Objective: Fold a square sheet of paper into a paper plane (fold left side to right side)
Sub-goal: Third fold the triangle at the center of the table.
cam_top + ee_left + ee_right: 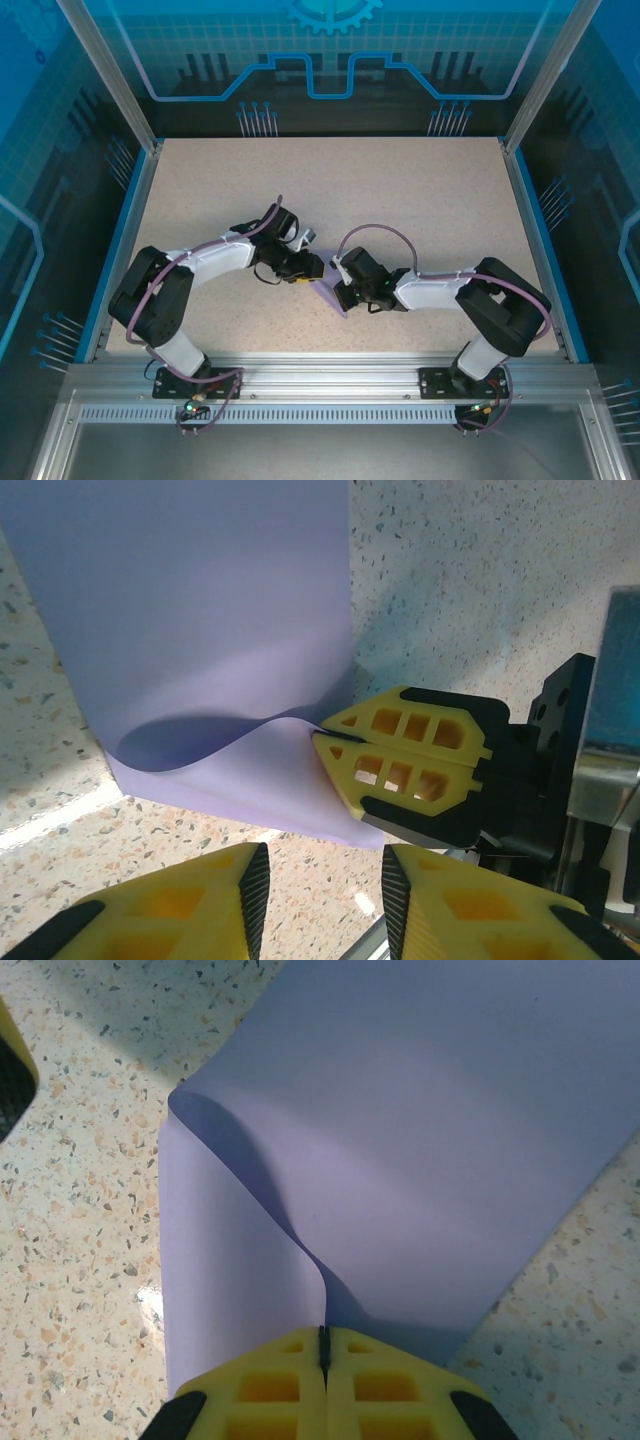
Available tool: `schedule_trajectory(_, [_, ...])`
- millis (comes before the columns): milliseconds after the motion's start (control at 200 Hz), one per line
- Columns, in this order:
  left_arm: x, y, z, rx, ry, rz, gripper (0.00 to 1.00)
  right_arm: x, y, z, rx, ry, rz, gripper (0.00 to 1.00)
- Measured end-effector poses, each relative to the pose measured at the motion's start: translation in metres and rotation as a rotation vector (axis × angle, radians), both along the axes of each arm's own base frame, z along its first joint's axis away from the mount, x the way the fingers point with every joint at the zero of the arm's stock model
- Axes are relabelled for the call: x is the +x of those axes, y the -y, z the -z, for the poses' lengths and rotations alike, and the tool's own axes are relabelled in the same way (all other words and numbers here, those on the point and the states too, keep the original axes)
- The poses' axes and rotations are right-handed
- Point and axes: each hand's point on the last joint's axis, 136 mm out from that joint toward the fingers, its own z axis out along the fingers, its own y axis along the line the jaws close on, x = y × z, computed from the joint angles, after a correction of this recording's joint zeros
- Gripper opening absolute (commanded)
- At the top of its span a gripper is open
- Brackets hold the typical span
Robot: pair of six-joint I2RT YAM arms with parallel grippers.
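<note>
- Left arm (190, 275): top view, reaches in from 8 o'clock of the desk (400, 190), wrist aimed toward 4 o'clock.
- Left tool (312, 268): part open, fingers apart with a clear gap and nothing between them. In the left wrist view, left tool (325, 880) sits at 6 o'clock and bare desk (470, 570) shows through the gap. It is just beside the sheet's near edge; can't tell if it touches.
- Square sheet of paper (328, 293): lavender, near the front middle of the desk, about 6 o'clock of desk centre, between the two tools and mostly hidden by them from above.
- Paper, left wrist view (200, 600): the main part lies flat, running to 12 o'clock; the near flap is lifted and curls over in a soft loop with no sharp crease.
- Right tool (340, 292): comes in from 3 o'clock, fully closed, pinching the lifted paper edge. Left wrist view has it (322, 734) at 3 o'clock, tips clamped on the flap.
- Right wrist view: right tool (323, 1345) at 6 o'clock, jaws together on the edge; paper (430, 1140) bends up from it, the loop peaks at 10 o'clock, and the flat part runs to 1 o'clock on the speckled desk (70, 1160).
</note>
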Motion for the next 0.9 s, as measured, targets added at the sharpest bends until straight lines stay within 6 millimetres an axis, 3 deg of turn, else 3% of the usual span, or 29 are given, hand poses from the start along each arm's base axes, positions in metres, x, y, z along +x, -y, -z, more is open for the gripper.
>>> schedule_trajectory(275, [-0.009,0.010,0.017,0.025,-0.044,0.037,0.27,0.000,0.000,0.000,0.008,0.005,-0.001,0.00])
schedule_trajectory(505, [-0.010,0.013,0.032,0.047,-0.081,0.045,0.25,0.000,0.000,0.000,0.008,0.005,-0.001,0.00])
schedule_trajectory(900, [-0.008,0.014,0.040,0.049,-0.085,0.046,0.23,0.000,0.000,0.000,0.007,0.004,-0.001,0.00])
